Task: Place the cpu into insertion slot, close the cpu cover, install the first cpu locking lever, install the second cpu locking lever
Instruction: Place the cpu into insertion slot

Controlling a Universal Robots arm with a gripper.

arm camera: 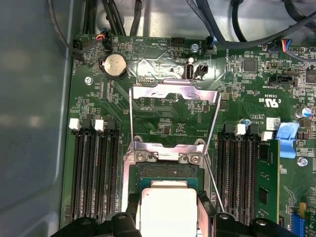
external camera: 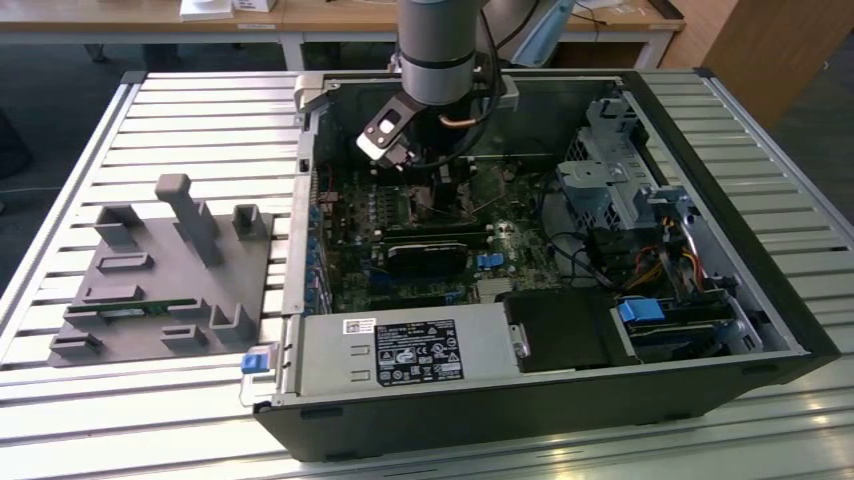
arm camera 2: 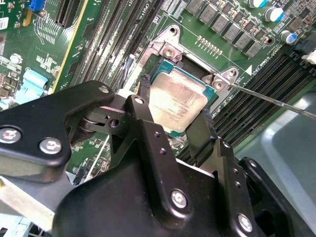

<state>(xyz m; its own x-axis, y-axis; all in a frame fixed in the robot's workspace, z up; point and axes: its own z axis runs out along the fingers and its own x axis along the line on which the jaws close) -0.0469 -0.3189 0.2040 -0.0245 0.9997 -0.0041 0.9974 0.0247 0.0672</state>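
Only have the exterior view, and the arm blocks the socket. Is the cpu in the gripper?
Observer: Yes. In the second wrist view the gripper is shut on the cpu, gripping two opposite edges.
Operator: Cover out of the way?
Observer: In the first wrist view the cpu cover is swung open, off the insertion slot.
Operator: Levers?
Observer: In the second wrist view one thin locking lever sticks out free past the socket's corner, not latched.
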